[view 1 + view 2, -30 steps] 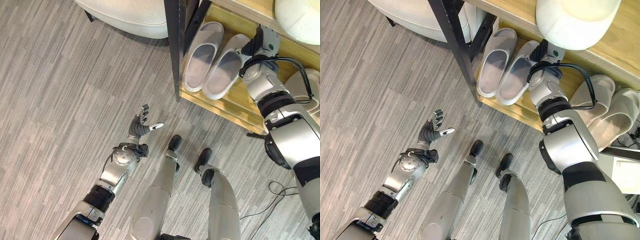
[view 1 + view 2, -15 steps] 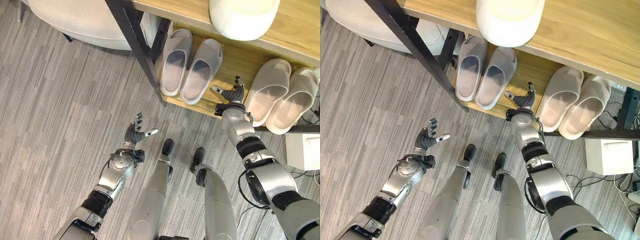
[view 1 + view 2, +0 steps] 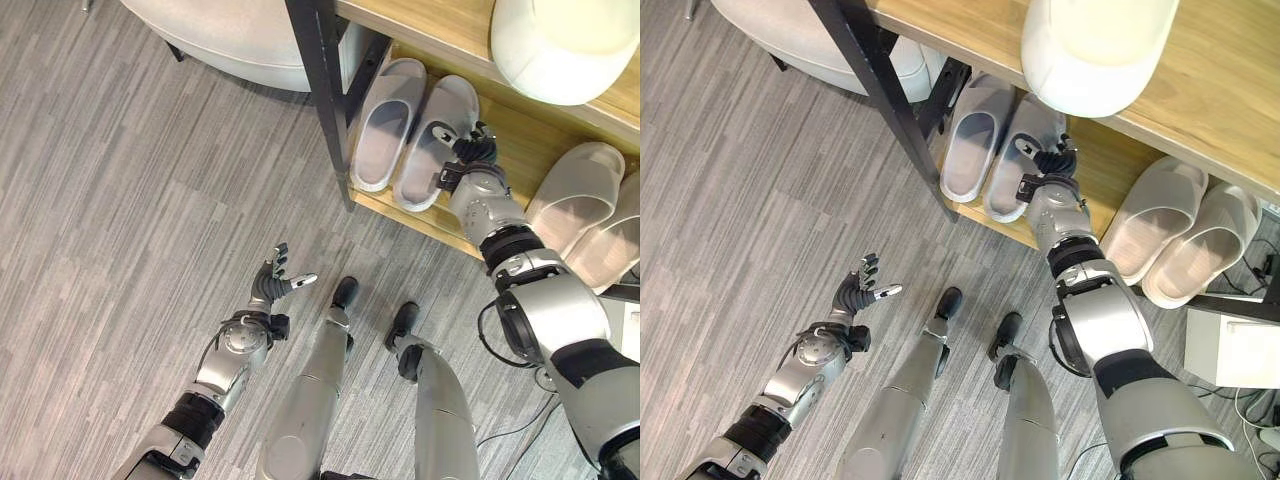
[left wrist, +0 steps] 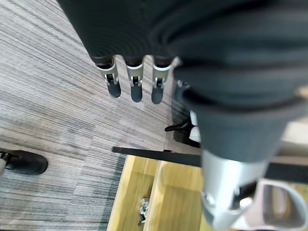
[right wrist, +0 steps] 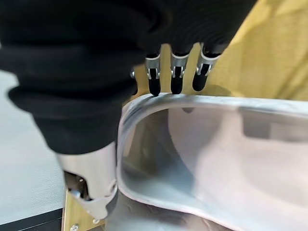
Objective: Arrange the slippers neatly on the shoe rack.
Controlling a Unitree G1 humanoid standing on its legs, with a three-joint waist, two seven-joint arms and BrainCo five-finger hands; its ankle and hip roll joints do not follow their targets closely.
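Moved since half a second ago: right hand has gone from open space between the two pairs up to the grey pair; the whole view has shifted too, so the camera moved.
Left hand: lower centre-left of the eye views, over the floor, fingers straight and spread, holding nothing.
Rack post: black upright at the rack's left edge, just beside the left grey slipper; little room on that side.
Grey pair: upper centre on the lower shelf, side by side and touching, heels toward the shelf's front lip.
Right grey slipper: right hand rests at its outer rim; in the right wrist view the fingers reach straight over the rim, thumb on the near side, not curled round it.
Handling, as a judgement: light, soft moulded foam, likely to flex and slide on wood; take it by the side wall or strap.
White pair: right edge, well apart from the grey pair; bare shelf between gives room to shift.
Overhead: upper shelf with a white round object hangs above, limiting lift.
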